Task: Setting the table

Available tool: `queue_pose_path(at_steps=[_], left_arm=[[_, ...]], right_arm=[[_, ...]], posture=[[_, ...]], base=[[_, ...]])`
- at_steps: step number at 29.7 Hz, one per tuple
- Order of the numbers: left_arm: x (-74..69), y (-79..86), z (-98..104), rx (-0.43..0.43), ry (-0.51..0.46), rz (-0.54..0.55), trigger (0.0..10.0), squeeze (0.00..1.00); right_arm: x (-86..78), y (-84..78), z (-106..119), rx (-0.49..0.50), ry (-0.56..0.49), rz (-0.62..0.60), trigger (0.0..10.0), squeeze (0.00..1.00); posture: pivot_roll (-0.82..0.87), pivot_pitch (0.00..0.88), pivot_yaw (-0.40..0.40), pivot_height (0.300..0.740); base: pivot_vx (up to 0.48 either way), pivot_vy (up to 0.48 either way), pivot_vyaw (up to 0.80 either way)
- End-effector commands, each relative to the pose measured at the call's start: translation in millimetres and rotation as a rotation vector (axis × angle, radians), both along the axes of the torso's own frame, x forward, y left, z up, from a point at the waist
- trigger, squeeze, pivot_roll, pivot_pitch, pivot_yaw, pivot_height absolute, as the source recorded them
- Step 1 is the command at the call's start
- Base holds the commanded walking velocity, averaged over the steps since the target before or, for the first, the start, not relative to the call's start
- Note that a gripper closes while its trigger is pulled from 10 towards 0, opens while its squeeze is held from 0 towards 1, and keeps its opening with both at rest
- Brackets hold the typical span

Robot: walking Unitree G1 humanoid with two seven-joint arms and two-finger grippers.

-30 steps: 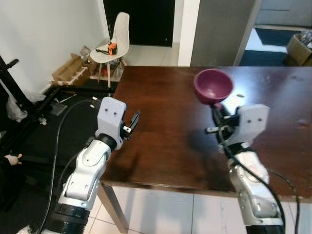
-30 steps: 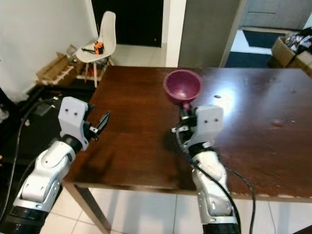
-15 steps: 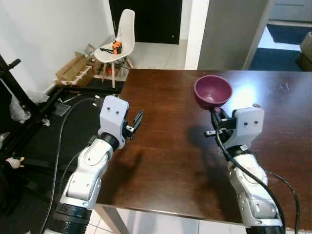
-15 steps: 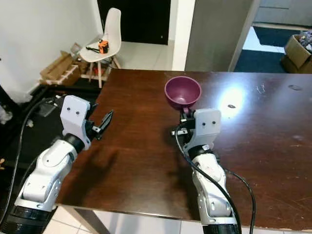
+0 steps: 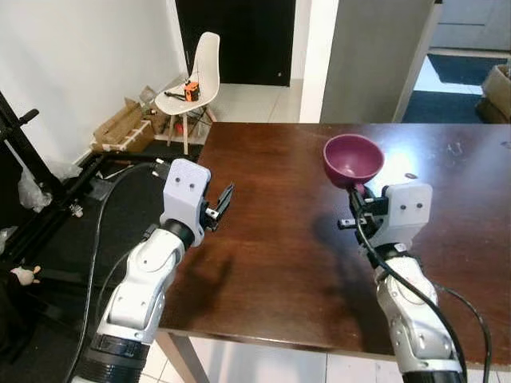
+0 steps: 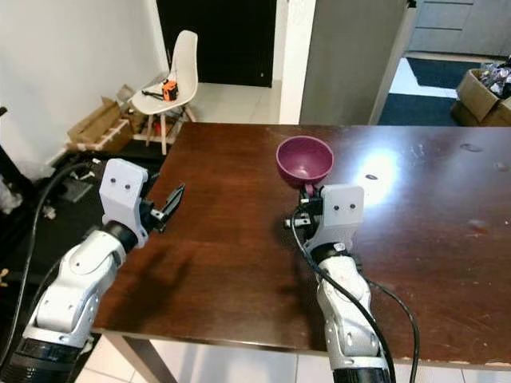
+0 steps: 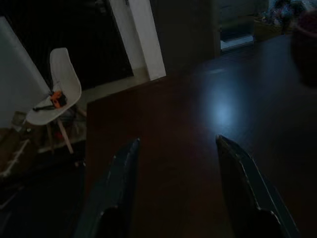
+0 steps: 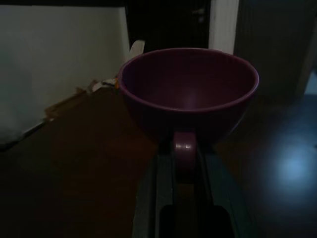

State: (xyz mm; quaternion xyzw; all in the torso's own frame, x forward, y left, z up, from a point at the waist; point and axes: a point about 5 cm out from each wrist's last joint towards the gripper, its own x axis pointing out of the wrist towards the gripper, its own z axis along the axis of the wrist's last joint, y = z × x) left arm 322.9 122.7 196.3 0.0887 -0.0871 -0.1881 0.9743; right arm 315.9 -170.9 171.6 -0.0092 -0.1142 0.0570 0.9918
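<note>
Left eye view: a purple bowl [image 5: 352, 158] is held aloft above the dark wooden table [image 5: 271, 239], toward its right half and well back from the near edge. The bowl is gripped by its short handle [image 8: 184, 154], which is pinched between the fingers of the right tool [image 5: 357, 209], and it is kept upright with its mouth facing up. The left tool [image 5: 219, 206] is raised over the table's left edge, its fingers spread wide with nothing between them. A white chair [image 5: 195, 76] with an orange object [image 5: 186, 81] on its seat is seen beyond the far left corner.
</note>
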Motion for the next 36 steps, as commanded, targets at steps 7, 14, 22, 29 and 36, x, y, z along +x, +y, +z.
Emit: queue_pose_path(at_steps=[7, 14, 22, 29, 36], left_arm=[[-1.8, 0.5, 12.3, 0.126, 0.035, -0.143, 10.0, 0.0], [1.4, 0.6, 30.2, 0.149, 0.025, -0.16, 10.0, 0.0], [-11.8, 2.2, 42.0, 0.089, 0.035, -0.187, 10.0, 0.0], [-19.1, 3.1, 40.3, 0.09, 0.062, -0.188, 10.0, 0.0], [-21.9, 4.4, 39.7, 0.086, 0.077, -0.182, 10.0, 0.0]], right_arm=[[22.4, 23.7, -2.4, 0.01, 0.034, 0.145, 10.0, 0.0], [41.1, 46.1, -8.6, -0.048, 0.092, 0.28, 10.0, 0.0], [49.5, 46.5, -9.0, -0.135, 0.085, 0.3, 10.0, 0.0], [51.4, 54.6, -12.7, -0.185, 0.067, 0.358, 10.0, 0.0], [52.5, 55.4, -13.5, -0.179, 0.059, 0.348, 10.0, 0.0]], posture=[[0.05, 0.054, 0.183, 0.74], [0.12, 0.111, 0.179, 0.74], [0.14, 0.154, 0.197, 0.74], [0.15, 0.169, 0.208, 0.74], [0.16, 0.172, 0.21, 0.74]], base=[[0.0, 0.0, 0.0], [0.0, 0.0, 0.0], [0.0, 0.0, 0.0], [0.0, 0.0, 0.0], [0.0, 0.0, 0.0]])
